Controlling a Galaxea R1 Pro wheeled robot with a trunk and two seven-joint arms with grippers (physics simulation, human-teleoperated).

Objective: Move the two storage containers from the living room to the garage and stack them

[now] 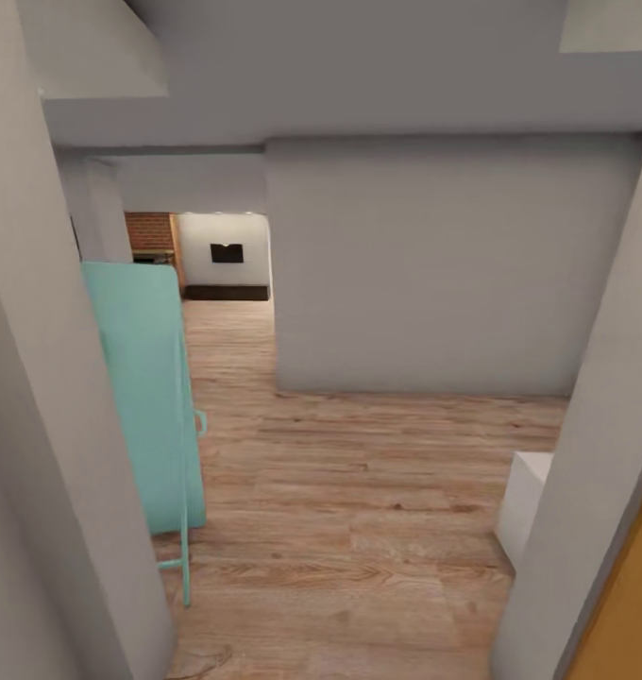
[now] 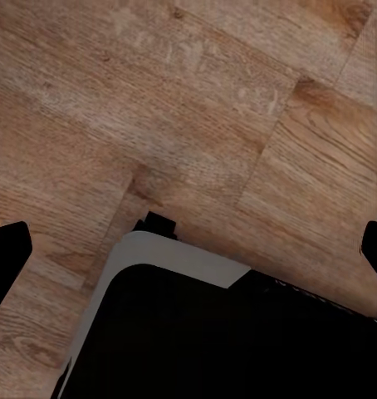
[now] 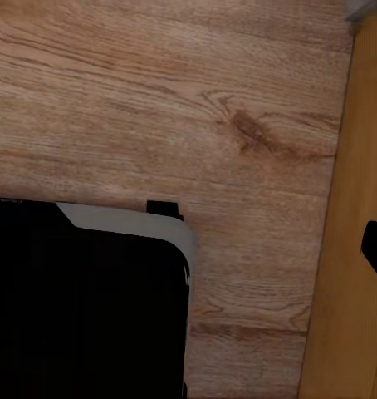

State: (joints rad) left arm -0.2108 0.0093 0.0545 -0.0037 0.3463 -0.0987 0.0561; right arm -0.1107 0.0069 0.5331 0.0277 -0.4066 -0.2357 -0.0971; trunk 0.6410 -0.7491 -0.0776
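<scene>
Straight ahead in the head view: a hallway with a light wood plank floor [image 1: 359, 491], pale grey walls [image 1: 444, 264] on both sides and a grey wall block in the middle. Teal panel with a thin teal frame [image 1: 151, 406] leans against the left wall. White box [image 1: 527, 501] sits low on the right, beside an orange-yellow door edge [image 1: 628, 614]. Far down the passage on the left, red brick [image 1: 149, 231] and a white wall with a dark rectangular opening [image 1: 227, 252] are visible.

Left wrist view: planks below, the robot's black base with pale rim [image 2: 172, 258] underneath, dark fingertips [image 2: 6, 249] at opposite frame edges, so left gripper [image 2: 188, 249] is spread wide, holding nothing.

Right wrist view: same planks, base corner [image 3: 155, 220], the yellow door edge [image 3: 354, 249] alongside. One dark fingertip [image 3: 375, 245] at the frame edge; can't tell whether that gripper is released or clenched.

Storage containers aren't anywhere in these frames, so I can't place them.
</scene>
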